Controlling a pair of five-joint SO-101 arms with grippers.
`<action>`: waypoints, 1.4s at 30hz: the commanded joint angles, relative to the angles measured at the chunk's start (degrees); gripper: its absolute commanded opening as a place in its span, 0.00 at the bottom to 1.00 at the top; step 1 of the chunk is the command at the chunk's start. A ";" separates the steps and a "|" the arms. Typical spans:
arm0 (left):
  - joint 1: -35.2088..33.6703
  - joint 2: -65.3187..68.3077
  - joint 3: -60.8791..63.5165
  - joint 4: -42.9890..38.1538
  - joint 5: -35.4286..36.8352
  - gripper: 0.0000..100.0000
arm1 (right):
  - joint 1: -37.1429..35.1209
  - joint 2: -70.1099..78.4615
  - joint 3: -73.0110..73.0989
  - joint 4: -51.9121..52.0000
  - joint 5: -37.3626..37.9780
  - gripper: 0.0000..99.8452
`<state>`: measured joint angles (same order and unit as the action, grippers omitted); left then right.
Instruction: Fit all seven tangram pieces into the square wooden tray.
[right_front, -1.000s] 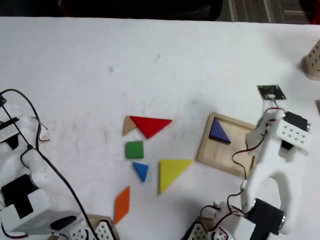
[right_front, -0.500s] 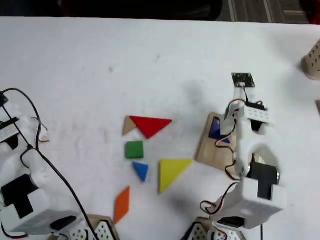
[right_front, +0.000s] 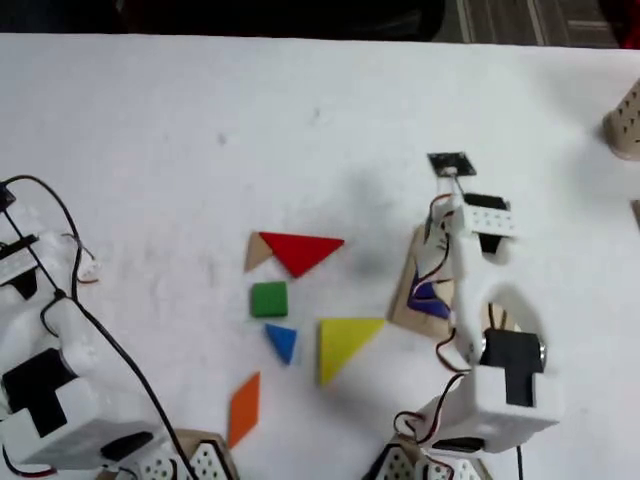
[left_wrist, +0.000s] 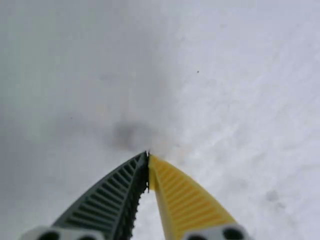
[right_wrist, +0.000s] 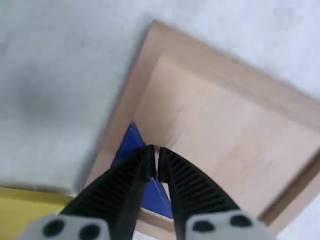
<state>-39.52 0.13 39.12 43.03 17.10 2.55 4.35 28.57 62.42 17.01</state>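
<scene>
right pincer (right_wrist: 154, 152): pressed together, over blue triangle (right_wrist: 129, 145) in wooden tray (right_wrist: 225, 135) | left pincer (left_wrist: 148, 157): pressed together | risk: tip may push triangle crooked

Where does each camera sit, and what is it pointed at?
High view: fixed overhead, looking down on tray, loose pieces, both arms.
Left wrist view: on that arm, facing bare table past shut left claw.
Right wrist view: facing the tray past right claw.
Shared: high and right wrist see the tray and blue triangle.
</scene>
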 joint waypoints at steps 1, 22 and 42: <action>1.27 -0.31 -1.14 -1.49 -0.53 0.03 | -1.89 -4.79 3.25 1.01 -0.09 0.02; 14.29 -17.36 5.89 13.71 -19.78 0.03 | 8.31 -32.31 29.01 -10.59 -6.07 0.02; 42.51 -34.42 13.63 44.22 -66.20 0.07 | 9.80 -32.22 29.54 -12.35 -5.98 0.02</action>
<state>-3.21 -40.92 52.84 90.77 -51.03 11.78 -25.80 58.46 50.90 11.38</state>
